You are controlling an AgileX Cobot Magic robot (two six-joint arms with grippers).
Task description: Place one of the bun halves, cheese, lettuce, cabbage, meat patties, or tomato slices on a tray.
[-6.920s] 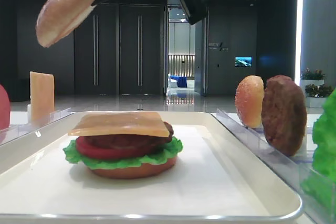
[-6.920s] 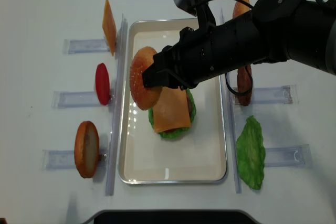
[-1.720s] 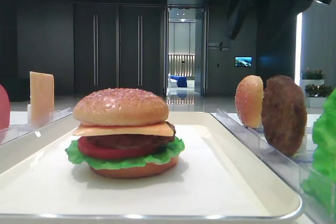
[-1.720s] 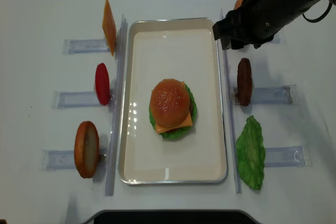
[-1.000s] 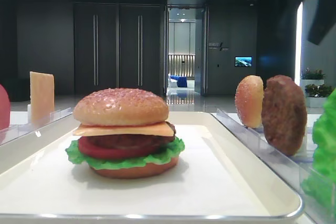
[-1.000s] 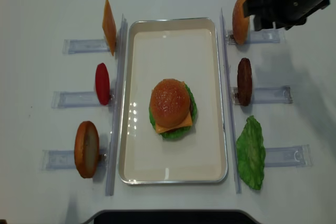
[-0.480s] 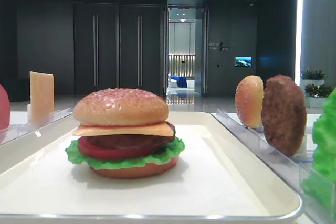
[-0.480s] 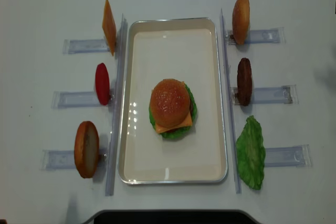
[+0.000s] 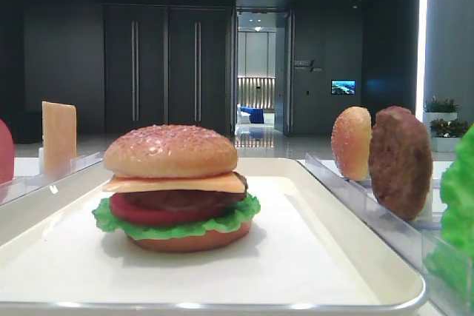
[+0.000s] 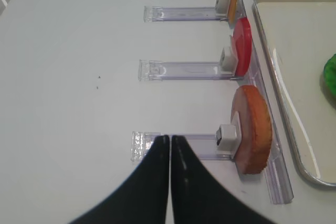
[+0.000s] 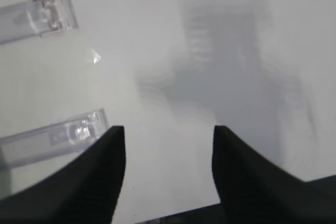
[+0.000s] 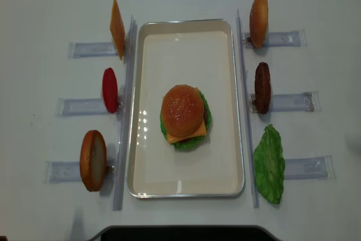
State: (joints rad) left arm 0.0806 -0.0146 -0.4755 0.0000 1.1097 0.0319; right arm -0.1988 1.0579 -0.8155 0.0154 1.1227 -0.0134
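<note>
On the cream tray [image 12: 146, 43] stands a stacked burger topped by a seeded bun half [image 12: 182, 111], with cheese [image 9: 174, 182], a tomato slice [image 9: 141, 212] and lettuce [image 9: 178, 226] under it. Neither arm shows in the exterior views. My left gripper [image 10: 170, 137] is shut and empty, hovering in front of the racks. My right gripper [image 11: 168, 129] stands open over bare white table with nothing between its fingers.
Left of the tray, racks hold a cheese slice [image 12: 117, 29], a tomato slice [image 12: 110, 90] and a bun half [image 12: 93, 160]. Right racks hold a bun half [image 12: 258, 13], a meat patty [image 12: 262, 87] and lettuce [image 12: 269, 165].
The bun half that hung above the stack now lies on top of it. The right arm has drawn back to the right, out of the overhead view. The left gripper stays still.
</note>
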